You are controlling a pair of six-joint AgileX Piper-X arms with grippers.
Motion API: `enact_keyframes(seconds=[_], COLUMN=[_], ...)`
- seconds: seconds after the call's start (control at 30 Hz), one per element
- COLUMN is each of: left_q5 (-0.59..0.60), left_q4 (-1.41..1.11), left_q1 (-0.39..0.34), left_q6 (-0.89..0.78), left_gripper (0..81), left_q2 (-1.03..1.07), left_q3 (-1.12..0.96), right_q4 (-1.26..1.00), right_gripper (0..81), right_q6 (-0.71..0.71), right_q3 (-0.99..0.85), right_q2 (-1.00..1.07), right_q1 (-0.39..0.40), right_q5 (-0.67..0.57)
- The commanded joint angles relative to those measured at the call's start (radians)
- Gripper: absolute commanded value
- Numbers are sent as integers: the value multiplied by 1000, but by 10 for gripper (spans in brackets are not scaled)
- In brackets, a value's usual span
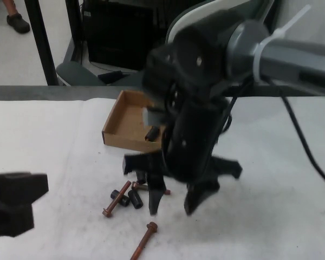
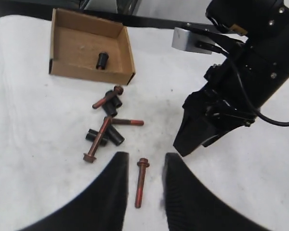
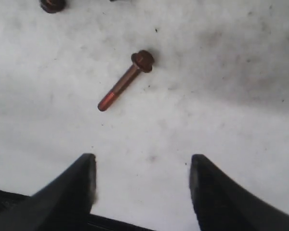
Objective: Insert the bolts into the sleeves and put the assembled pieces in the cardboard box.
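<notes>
L gripper (image 2: 144,158) fingers apart, near bolt (image 2: 141,185) framed between them (not gripped). R gripper (image 3: 142,163) apart too, just right of it. Box (image 2: 89,76), far side, holds one sleeve (image 2: 102,60).

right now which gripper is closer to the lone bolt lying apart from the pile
Right. The right gripper hangs low, close by the lone bolt; the left gripper looks higher and farther back, with the bolt lined up between its open fingers.

The right arm (image 1: 200,70) is matte black, its grey forearm tube (image 1: 298,57) cinched by a white zip tie (image 1: 274,39); a black cable (image 1: 300,135) trails. The left gripper (image 2: 145,159) and right gripper (image 3: 142,185) have black tapered fingers (image 3: 77,192).
</notes>
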Motion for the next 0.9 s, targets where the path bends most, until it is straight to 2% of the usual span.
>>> enact_keyframes(seconds=[0.0, 0.3, 0.5, 0.87], left_q5=[-8, 15, 15, -12], left_q4=[84, 197, 197, 195], left_q1=[1, -1, -1, 2], left_q6=[15, 78, 78, 109], left_gripper=[234, 234, 234, 234], left_q2=[56, 194, 206, 206], left_q3=[-5, -41, -57, -61], right_q4=[-34, -345, -447, -453], right_gripper=[552, 552, 552, 552], right_q6=[60, 358, 552, 609], right_q3=[45, 163, 163, 163], right_q2=[-13, -13, -13, 17], right_q1=[17, 49, 49, 95], right_q5=[-11, -30, 58, 168])
